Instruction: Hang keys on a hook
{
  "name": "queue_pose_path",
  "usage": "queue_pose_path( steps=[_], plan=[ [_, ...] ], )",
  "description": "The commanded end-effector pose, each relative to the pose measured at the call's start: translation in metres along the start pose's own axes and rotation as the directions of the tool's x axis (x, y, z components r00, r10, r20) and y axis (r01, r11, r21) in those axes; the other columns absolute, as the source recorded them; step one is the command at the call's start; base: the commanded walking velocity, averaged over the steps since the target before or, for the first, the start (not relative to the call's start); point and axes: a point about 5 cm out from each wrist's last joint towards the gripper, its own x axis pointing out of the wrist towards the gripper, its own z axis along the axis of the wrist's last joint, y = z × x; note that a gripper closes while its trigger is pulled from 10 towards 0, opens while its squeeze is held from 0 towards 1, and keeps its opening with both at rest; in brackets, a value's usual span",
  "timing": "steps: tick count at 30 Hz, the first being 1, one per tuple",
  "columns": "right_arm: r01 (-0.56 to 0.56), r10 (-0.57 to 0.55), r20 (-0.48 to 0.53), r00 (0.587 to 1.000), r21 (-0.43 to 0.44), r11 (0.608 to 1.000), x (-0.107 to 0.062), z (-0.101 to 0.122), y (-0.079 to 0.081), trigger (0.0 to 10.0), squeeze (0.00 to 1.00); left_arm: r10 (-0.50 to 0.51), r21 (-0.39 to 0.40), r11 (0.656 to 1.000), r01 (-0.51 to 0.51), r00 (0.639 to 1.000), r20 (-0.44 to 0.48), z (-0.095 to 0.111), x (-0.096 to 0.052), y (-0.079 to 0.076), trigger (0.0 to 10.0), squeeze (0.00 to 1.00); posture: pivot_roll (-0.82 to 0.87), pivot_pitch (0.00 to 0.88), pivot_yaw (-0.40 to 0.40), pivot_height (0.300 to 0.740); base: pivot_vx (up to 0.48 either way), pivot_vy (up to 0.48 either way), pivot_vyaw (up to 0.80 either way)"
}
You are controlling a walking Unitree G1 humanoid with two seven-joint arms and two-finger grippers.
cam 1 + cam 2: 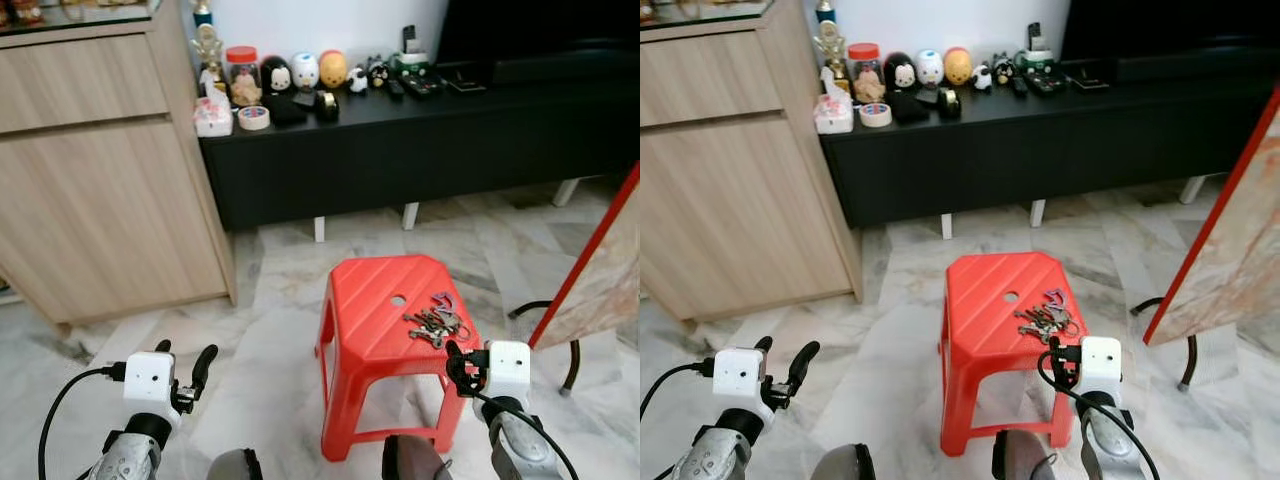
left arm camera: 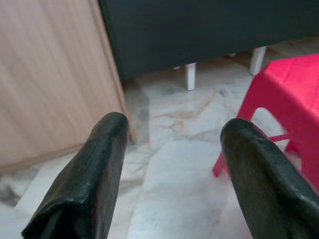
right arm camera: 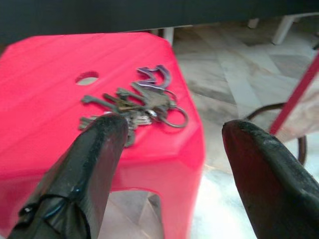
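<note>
Right gripper (image 1: 462,366), fingers spread and empty, lower right of frame, just short of the keys (image 1: 435,321). Keys lie on the red stool (image 1: 375,300). Left gripper (image 1: 186,372), likewise spread and empty, lower left above the floor (image 1: 270,350).

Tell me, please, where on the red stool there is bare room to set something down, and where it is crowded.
The red stool is bare across its left half and back, from the small hole to the left rim. The keys crowd the front right corner, where the right hand hovers open. The black cabinet top is cluttered at its left end.

White marble floor (image 1: 280,300); wooden cabinet (image 1: 100,170) beside black console (image 1: 420,140).
</note>
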Motion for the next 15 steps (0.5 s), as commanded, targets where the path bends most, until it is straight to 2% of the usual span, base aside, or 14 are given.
queue_pose_path(
  steps=[1, 12, 15],
  plan=[
    [0.001, -0.001, 0.010, 1.000, 0.002, 1.000, 0.0017, 0.0029, -0.0001, 10.0, 0.00, 0.001, 0.012, 1.000, -0.001, 1.000, 0.001, -0.0004, 0.0000, -0.0006, 10.0, 0.00, 0.05, 0.000, -0.015, 0.580, 0.349, 0.000, 0.00],
    [-0.002, 0.002, 0.009, 1.000, 0.000, 1.000, 0.0025, 0.0031, -0.0011, 10.0, 0.00, 0.010, 0.011, 1.000, -0.010, 1.000, -0.001, -0.0016, -0.0008, -0.0003, 10.0, 0.00, 0.06, 0.000, -0.020, 0.580, 0.343, 0.000, 0.00],
    [-0.002, 0.002, 0.008, 1.000, -0.001, 1.000, 0.0026, 0.0030, -0.0012, 10.0, 0.00, 0.014, 0.012, 1.000, -0.014, 1.000, -0.006, -0.0027, -0.0020, 0.0010, 10.0, 0.00, 0.06, 0.000, -0.022, 0.580, 0.000, 0.000, 0.00]
  ],
)
